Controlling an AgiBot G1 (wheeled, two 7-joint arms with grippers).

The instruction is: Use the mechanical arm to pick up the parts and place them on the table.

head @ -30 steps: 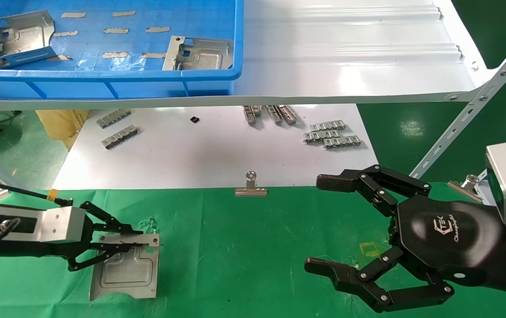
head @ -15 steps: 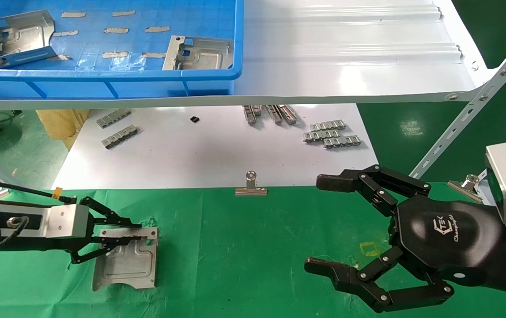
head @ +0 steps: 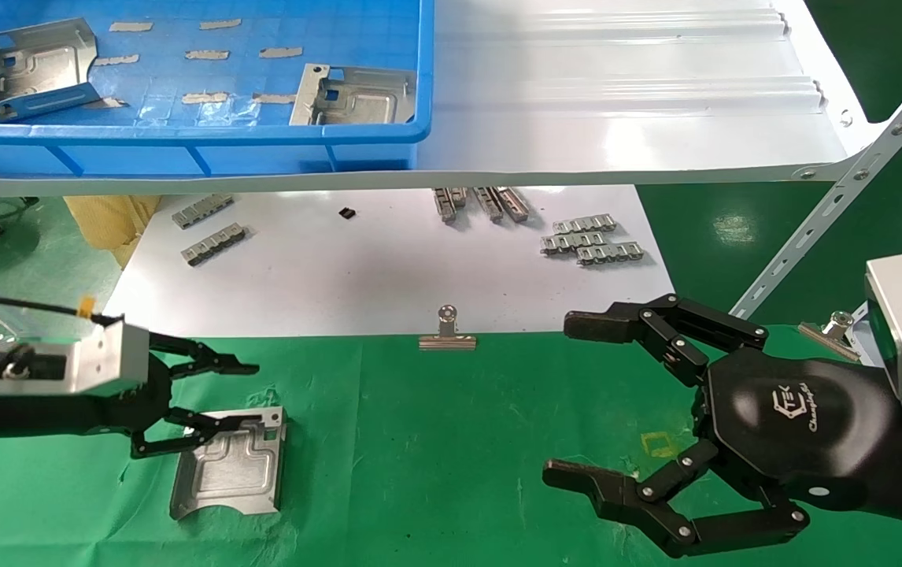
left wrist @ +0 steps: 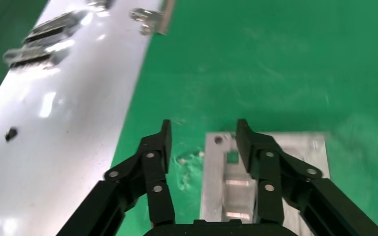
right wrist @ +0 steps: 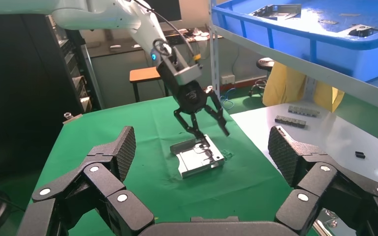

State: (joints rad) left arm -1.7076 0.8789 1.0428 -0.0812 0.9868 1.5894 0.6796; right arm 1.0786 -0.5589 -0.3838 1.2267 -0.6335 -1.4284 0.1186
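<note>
One silver part (head: 231,466) lies flat on the green table (head: 451,441) at the front left. My left gripper (head: 224,396) is open just above its folded far edge, one finger over the part, the other over bare cloth. The left wrist view shows the part (left wrist: 300,147) under the open left gripper (left wrist: 203,129). The right wrist view shows the part (right wrist: 199,161) with the left gripper (right wrist: 211,130) over it. My right gripper (head: 569,398), the black TEK hand, hangs open and empty at the front right; it also shows in its own wrist view (right wrist: 201,142). Two more parts (head: 26,67) (head: 353,94) lie in the blue bin (head: 183,134).
The blue bin stands on a glossy white shelf (head: 616,94) overhanging the far side. Under it a white sheet (head: 388,268) carries grey ridged strips (head: 589,240) (head: 211,228). A binder clip (head: 447,335) pins its front edge. A perforated shelf brace (head: 837,205) slants at the right.
My left gripper has opened, let go of the part's folded edge and risen a little. The part now rests flat on the cloth. The right hand has not moved.
</note>
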